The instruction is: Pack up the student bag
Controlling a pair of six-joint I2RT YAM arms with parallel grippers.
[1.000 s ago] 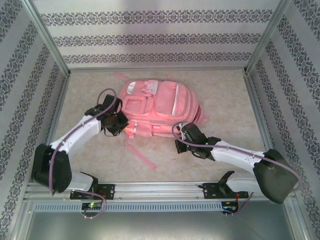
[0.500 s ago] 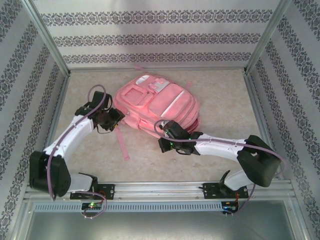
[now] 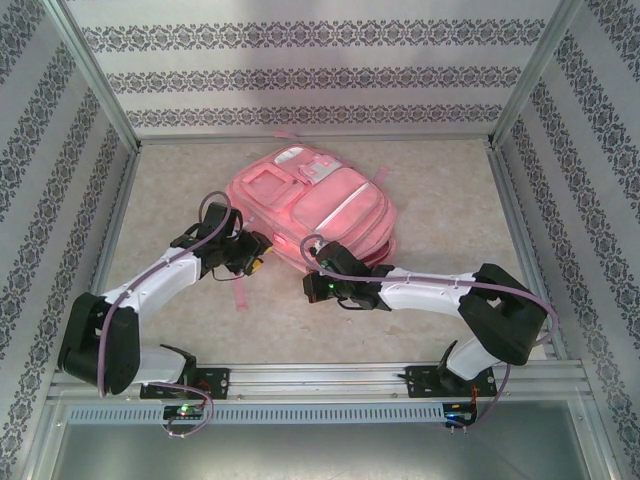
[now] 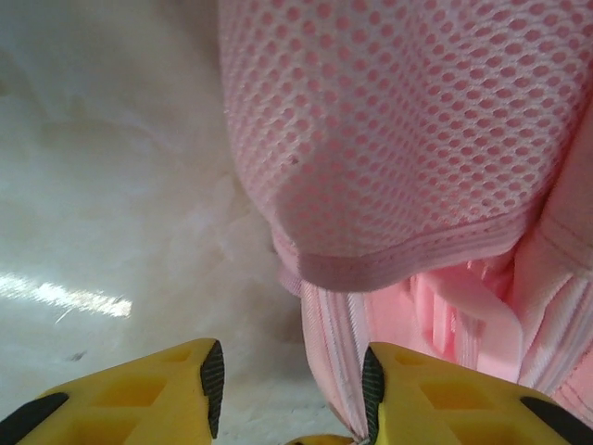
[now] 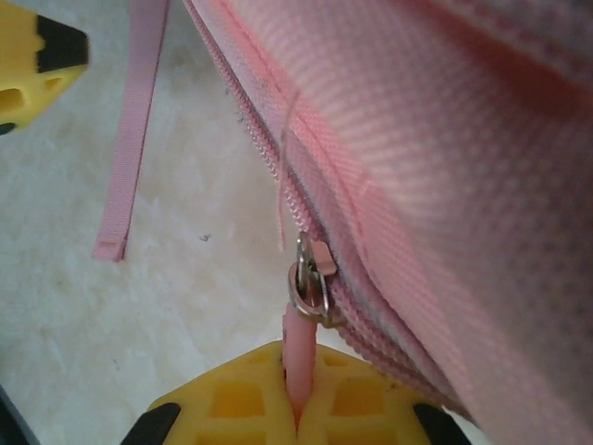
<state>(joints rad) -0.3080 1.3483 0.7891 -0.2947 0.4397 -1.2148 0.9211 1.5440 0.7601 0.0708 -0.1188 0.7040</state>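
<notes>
Backpack position had changed first: the student bag (image 3: 310,200), a large pink fabric backpack with front zip pockets, lay flat toward the back middle of the pale beige table (image 3: 450,230). It was turned and pushed a little farther back than a second earlier, its near edge slanting toward the arms. Along that edge ran a pink zip whose small metal slider (image 5: 310,287) sat just above the right gripper (image 5: 298,375). That gripper's yellow fingers were pressed together on the flat pink pull tab (image 5: 295,338), with no gap between them. Seen from above, the right gripper (image 3: 312,284) stood at the middle of the bag's near edge, whereas a second before it had been by the near-right corner. That suggested the zip was being drawn open, a step needed before anything could go inside, though how far the opening ran could not be told. The left gripper (image 3: 256,262), shut at the bag's near-left corner a second earlier, had let go. Its yellow fingers with black pads (image 4: 213,375) stood partly apart, gripping nothing. A pink mesh shoulder pad (image 4: 398,139) hung above them and the bag's pink zip edge (image 4: 334,362) lay between them. Without that anchor the bag would probably slide with the pull
</notes>
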